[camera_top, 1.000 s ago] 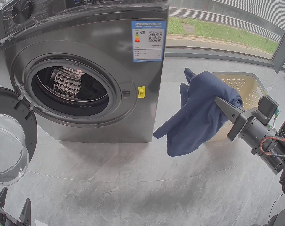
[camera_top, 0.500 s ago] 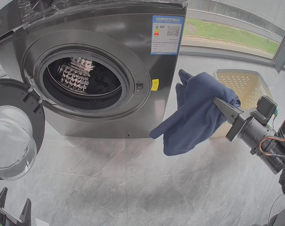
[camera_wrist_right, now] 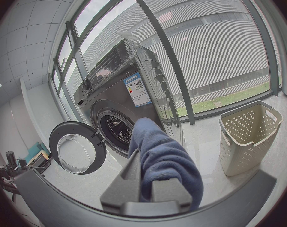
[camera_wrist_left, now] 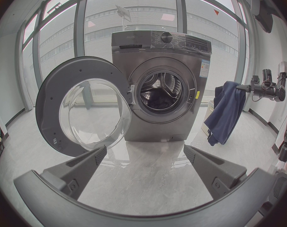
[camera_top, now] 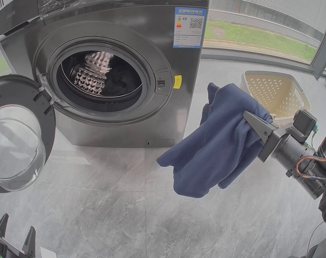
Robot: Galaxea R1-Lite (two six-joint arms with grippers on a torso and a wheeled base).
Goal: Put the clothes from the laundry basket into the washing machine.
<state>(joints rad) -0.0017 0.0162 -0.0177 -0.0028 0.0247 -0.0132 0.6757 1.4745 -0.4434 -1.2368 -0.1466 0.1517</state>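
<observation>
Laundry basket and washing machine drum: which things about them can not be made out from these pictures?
Laundry basket floor: head view, its near rim and the blue garment in the right gripper hide it; right wrist view, its own wall hides it. Any clothes left: cannot tell.
Drum: head view, a dark heap lies inside; too dim to count pieces.
Left gripper: head view, bottom edge cuts off its base.

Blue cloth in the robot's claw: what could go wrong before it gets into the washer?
The right gripper pinches the blue cloth only at one bunched edge, so it might slip out and land on the floor. Most of it hangs loose below the grip, so part could catch on the round rim of the washing machine and end up dangling outside.
</observation>
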